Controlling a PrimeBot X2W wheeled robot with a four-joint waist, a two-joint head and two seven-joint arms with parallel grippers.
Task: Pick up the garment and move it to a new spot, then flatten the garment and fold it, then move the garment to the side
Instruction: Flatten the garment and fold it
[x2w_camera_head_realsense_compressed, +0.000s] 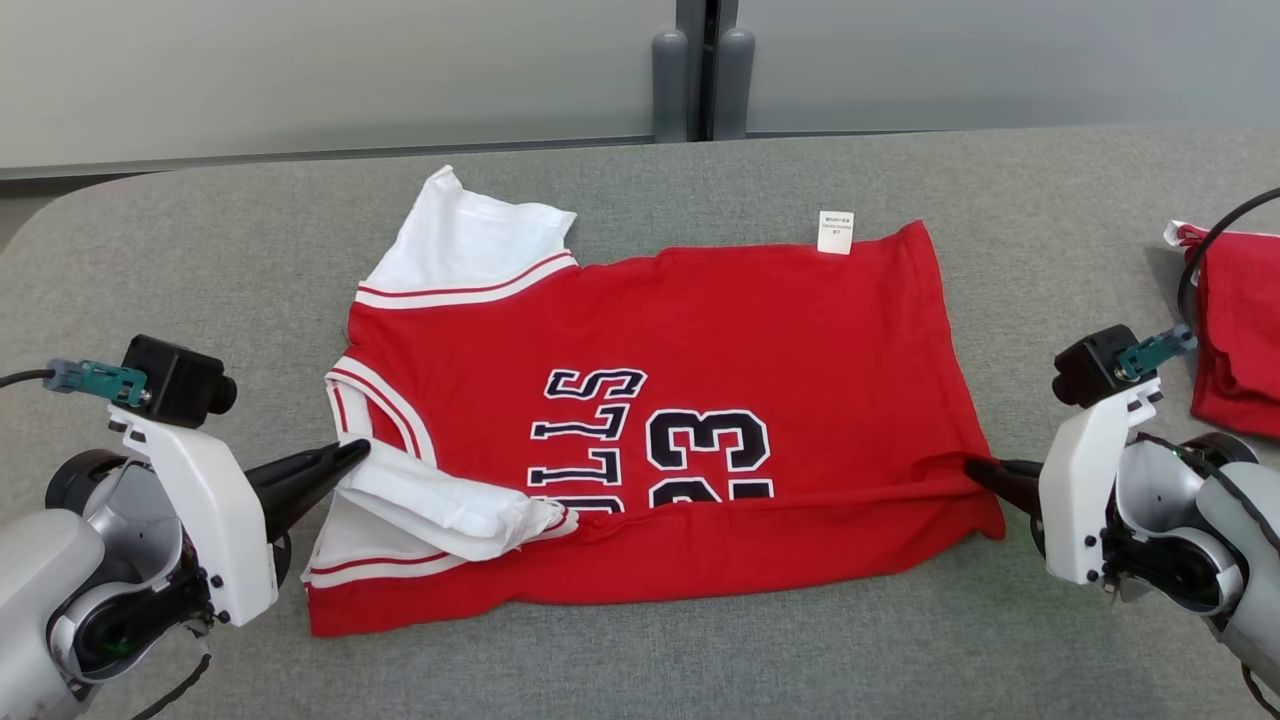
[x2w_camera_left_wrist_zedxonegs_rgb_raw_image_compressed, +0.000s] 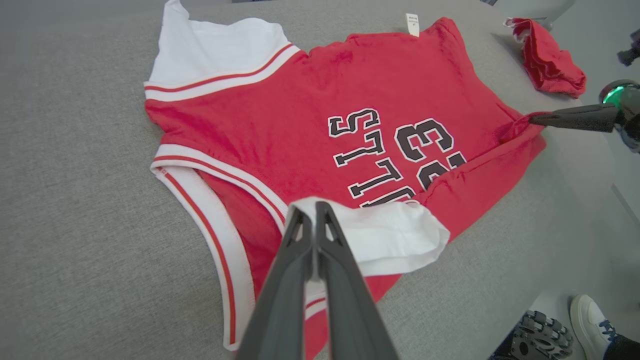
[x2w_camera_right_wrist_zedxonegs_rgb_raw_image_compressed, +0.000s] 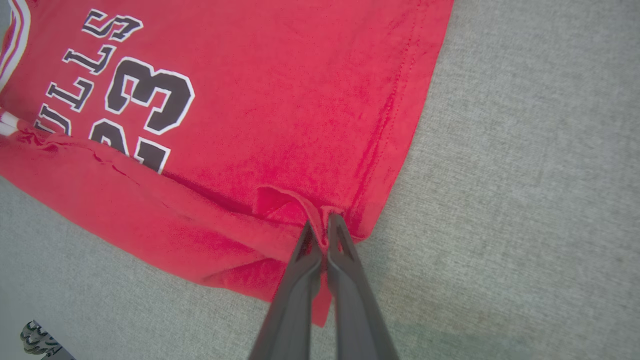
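The garment (x2w_camera_head_realsense_compressed: 700, 350) is a red jersey with white sleeves and dark lettering, spread across the grey table (x2w_camera_head_realsense_compressed: 640, 660), its near edge folded up over the print. My left gripper (x2w_camera_head_realsense_compressed: 358, 455) is shut on the white sleeve (x2w_camera_left_wrist_zedxonegs_rgb_raw_image_compressed: 395, 235) at the jersey's left end; the left wrist view shows the cloth pinched at the fingertips (x2w_camera_left_wrist_zedxonegs_rgb_raw_image_compressed: 312, 207). At the right end, my right gripper (x2w_camera_head_realsense_compressed: 972, 466) is shut on the red hem (x2w_camera_right_wrist_zedxonegs_rgb_raw_image_compressed: 300, 200), which bunches up between its tips (x2w_camera_right_wrist_zedxonegs_rgb_raw_image_compressed: 324, 222). The same right gripper (x2w_camera_left_wrist_zedxonegs_rgb_raw_image_compressed: 532, 119) appears at the garment's corner in the left wrist view.
A second red cloth (x2w_camera_head_realsense_compressed: 1240, 330) lies crumpled at the table's right edge, also seen as a small heap (x2w_camera_left_wrist_zedxonegs_rgb_raw_image_compressed: 550, 55). A grey wall panel (x2w_camera_head_realsense_compressed: 300, 70) runs behind the table. A person's shoe (x2w_camera_left_wrist_zedxonegs_rgb_raw_image_compressed: 592, 320) stands on the floor beyond the table's edge.
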